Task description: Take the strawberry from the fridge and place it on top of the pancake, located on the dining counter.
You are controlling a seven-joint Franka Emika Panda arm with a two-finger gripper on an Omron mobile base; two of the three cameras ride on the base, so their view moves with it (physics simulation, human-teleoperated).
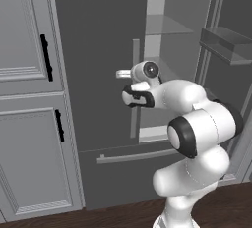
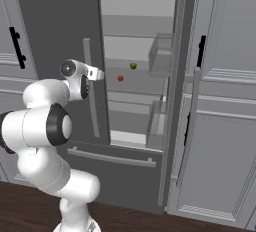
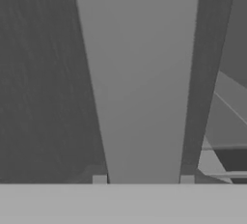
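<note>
Looking along the hand camera, I saw the pincer (image 3: 143, 179) with its two tips set apart, one on each side of the left door's bar handle (image 3: 140, 78). The handle ran up between them as a broad pale grey strip. I could not tell whether the tips touched it. From the left base camera the pincer (image 1: 123, 73) sat at the handle (image 1: 134, 87), with the hand held level and the white arm (image 1: 197, 133) folded behind it. From the right base camera the pincer (image 2: 98, 74) showed just beside the same handle (image 2: 90, 88), about halfway up its length.

The fridge (image 2: 55, 21) stood straight ahead of me, its left door shut and its right door (image 2: 172, 101) swung open towards me, so that I saw it edge-on. Door bins (image 2: 161, 56) hung on its inner side. Through the gap I saw the light grey interior and its shelves.

The strawberry (image 2: 120, 78) lay on a middle shelf (image 2: 140, 83) inside, a tiny red dot to the right of the pincer and farther back. A small yellow-green fruit (image 2: 133, 66) sat near it on the same shelf, farther in and a little to the right; the two were apart.

Below the doors ran the bottom drawer (image 2: 115, 176) with its long horizontal handle (image 2: 112, 157). Light grey panelled cabinets (image 1: 29, 99) with black handles stood to the left of the fridge, and more cabinets (image 2: 222, 101) stood to its right. Dark wood floor (image 2: 30, 206) lay under the base.
</note>
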